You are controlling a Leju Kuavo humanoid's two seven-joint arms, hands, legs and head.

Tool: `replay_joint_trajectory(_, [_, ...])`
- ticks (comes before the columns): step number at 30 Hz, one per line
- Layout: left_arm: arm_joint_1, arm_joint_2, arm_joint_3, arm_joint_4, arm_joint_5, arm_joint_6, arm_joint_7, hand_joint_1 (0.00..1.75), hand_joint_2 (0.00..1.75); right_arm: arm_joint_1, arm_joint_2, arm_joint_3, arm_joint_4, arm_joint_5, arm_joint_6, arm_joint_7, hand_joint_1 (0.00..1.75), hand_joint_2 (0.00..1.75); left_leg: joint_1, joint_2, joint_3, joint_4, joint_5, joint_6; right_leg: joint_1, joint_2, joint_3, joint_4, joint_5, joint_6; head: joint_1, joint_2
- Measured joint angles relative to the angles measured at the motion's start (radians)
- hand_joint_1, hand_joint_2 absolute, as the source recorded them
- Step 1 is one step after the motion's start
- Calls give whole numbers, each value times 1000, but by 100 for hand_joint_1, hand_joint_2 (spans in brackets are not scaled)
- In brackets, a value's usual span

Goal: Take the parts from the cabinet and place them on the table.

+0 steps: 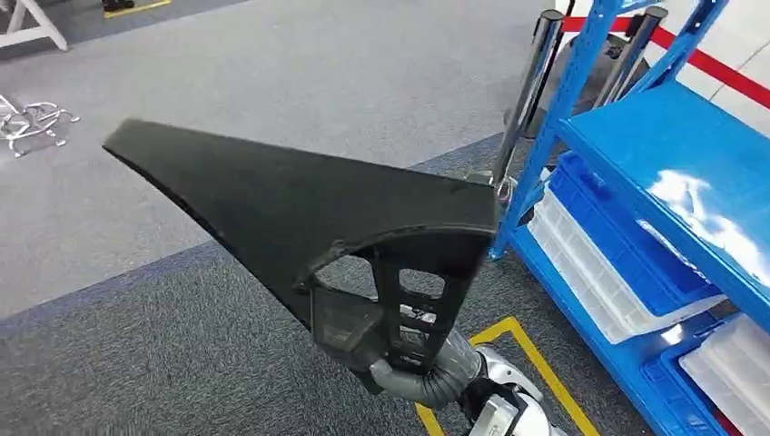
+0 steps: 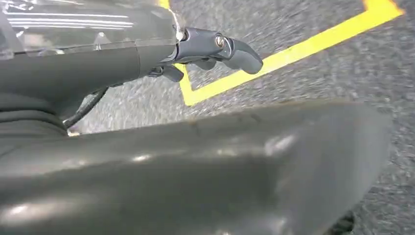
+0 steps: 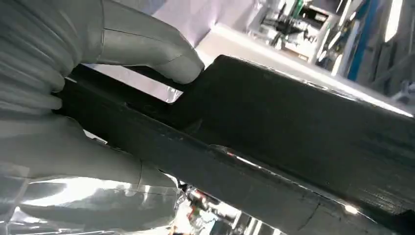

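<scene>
A large black triangular part (image 1: 300,195) with a ribbed open frame at its wide end is held up over the carpet in the head view, its thin tip reaching far left. My right hand (image 1: 399,363) grips it from below at that frame. In the right wrist view the grey thumb (image 3: 161,54) presses on the part's black edge (image 3: 293,122), with the other fingers wrapped under it. My left hand (image 2: 210,51) hangs above the floor, its fingers loose and holding nothing. The blue cabinet (image 1: 672,154) stands at the right.
Blue and white bins (image 1: 617,263) fill the cabinet's lower shelves. Yellow floor tape (image 1: 531,350) runs beside its base. Metal barrier posts (image 1: 536,82) with a red belt stand behind the cabinet. Grey carpet spreads to the left, with a white frame (image 1: 32,27) far off.
</scene>
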Motion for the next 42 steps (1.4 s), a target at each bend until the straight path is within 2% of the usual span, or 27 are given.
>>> replay_joint_trajectory(1, [-2,0,2,0,1,-3,-3,0,0,0,0,0,0,2,2,0,168,175,-5,36,48,-85,28,9,2,-11,5,0,-3,3,0,0])
replay_joint_trajectory(2, [-7,-1,5,0,3,-6,-5,0,0,0,0,0,0,6,4,0,168,175,-20,57,55,-107,10,18,7,-23,7,-1,-7,10,0,0])
replay_joint_trajectory(6, [-4,-7,21,0,21,-10,-11,0,0,-8,4,3,0,15,21,0,168,175,-20,13,56,-124,19,42,9,-54,19,-10,-12,30,0,0])
replay_joint_trajectory(8, [-5,-13,29,0,24,-9,-14,0,0,-15,6,5,0,15,26,-1,168,175,-8,-5,68,-138,29,52,3,43,0,42,-48,36,1,0])
replay_joint_trajectory(9, [-12,-16,34,1,30,-10,-17,0,0,-16,5,5,0,14,31,-1,168,175,-8,-14,67,-138,31,57,1,70,-37,117,-89,36,3,0])
replay_joint_trajectory(11, [-21,-20,38,1,34,-11,-20,0,0,-15,4,6,5,15,40,0,168,175,-9,-43,67,-138,31,58,1,82,-112,256,-142,38,3,0])
replay_joint_trajectory(12, [-23,-22,42,1,34,-13,-20,0,0,-15,4,10,7,15,43,0,168,175,-9,-59,67,-136,31,58,1,83,-136,289,-138,40,3,0])
replay_joint_trajectory(13, [-23,-24,44,1,34,-14,-21,0,0,-16,4,11,9,15,45,0,168,175,-9,-73,68,-134,29,57,0,83,-136,273,-109,41,3,0])
replay_joint_trajectory(15, [-23,-28,51,1,35,-14,-24,0,0,-24,4,14,11,14,55,0,168,175,-7,-106,70,-125,24,52,-5,92,-77,123,-5,40,3,0])
replay_joint_trajectory(16, [-23,-28,53,1,36,-14,-26,0,0,-30,4,16,11,14,58,1,168,175,-6,-119,68,-118,20,47,-11,124,-42,41,37,39,3,0])
replay_joint_trajectory(17, [-25,-28,56,1,36,-14,-26,0,0,-35,4,19,13,14,63,3,168,175,-9,-129,60,-111,16,41,-14,180,-34,16,16,40,3,0])
replay_joint_trajectory(19, [-27,-28,61,1,37,-12,-25,0,0,-41,6,26,13,15,71,13,168,175,-2,-151,50,-110,20,28,-9,160,-36,10,21,36,3,0])
replay_joint_trajectory(21, [-20,-28,65,1,35,-12,-23,0,0,-59,10,37,14,18,76,23,168,175,2,-175,43,-117,23,12,-8,138,-30,3,24,21,3,0])
replay_joint_trajectory(22, [-19,-29,66,2,34,-12,-22,0,0,-67,15,40,14,18,77,27,168,175,3,-140,47,-108,19,10,-12,121,-23,-7,29,13,2,0])
replay_joint_trajectory(23, [-19,-30,66,2,32,-13,-22,0,0,-69,19,42,14,20,77,31,168,175,-4,-75,33,-77,0,5,-11,110,-18,-11,27,7,-3,0])
replay_joint_trajectory(24, [-23,-29,66,2,32,-14,-21,0,0,-71,21,43,14,24,76,34,168,175,-2,-41,2,-16,-35,0,-8,95,-16,-11,26,3,-3,0])
replay_joint_trajectory(26, [-29,-30,66,2,27,-21,-24,0,0,-70,21,45,16,38,74,40,168,175,3,-22,-82,144,-103,-7,-2,59,-14,-11,21,-2,-3,0])
replay_joint_trajectory(27, [-27,-30,66,2,21,-26,-26,0,0,-71,21,49,16,42,74,40,168,175,5,-19,-106,187,-111,-9,-1,43,-13,-11,18,-2,-4,0])
replay_joint_trajectory(28, [-24,-30,66,2,19,-30,-27,0,0,-71,21,54,16,51,74,40,168,175,6,-18,-102,180,-95,-9,0,29,-11,-11,16,-1,-3,0])
replay_joint_trajectory(30, [-21,-28,66,2,12,-34,-33,0,0,-71,21,61,16,61,74,40,168,175,6,-11,-34,49,-21,-6,0,5,-3,-11,10,2,-4,0])
replay_joint_trajectory(31, [-22,-26,66,2,12,-37,-37,0,0,-72,21,65,16,64,74,39,168,175,3,15,21,-49,20,0,1,-7,3,-11,7,5,-3,0])
replay_joint_trajectory(32, [-24,-25,66,2,11,-39,-38,0,0,-72,21,70,13,66,74,39,168,175,-5,72,51,-115,20,11,4,-18,8,-11,3,10,-3,0])
replay_joint_trajectory(36, [-24,-18,68,2,9,-40,-41,0,0,-74,21,85,11,71,73,34,168,175,-16,28,44,-119,22,35,6,-55,17,-19,-3,30,-3,0])
replay_joint_trajectory(37, [-22,-16,68,2,9,-40,-41,0,0,-75,21,87,9,71,73,35,168,175,-4,17,62,-135,31,45,5,-46,21,-17,-9,40,-2,0])
replay_joint_trajectory(38, [-20,-17,68,2,9,-41,-42,0,0,-76,20,88,8,71,73,34,168,175,-5,7,66,-141,32,47,0,12,20,0,-21,42,-1,0])
replay_joint_trajectory(39, [-23,-17,68,2,9,-41,-43,0,0,-79,20,87,6,70,72,33,168,175,-5,-4,66,-141,33,51,0,54,-11,56,-56,42,-1,0])
replay_joint_trajectory(42, [-34,-17,69,2,10,-41,-43,0,0,-78,10,90,9,62,73,30,168,175,-9,-43,64,-140,32,58,0,81,-129,267,-140,42,0,0])
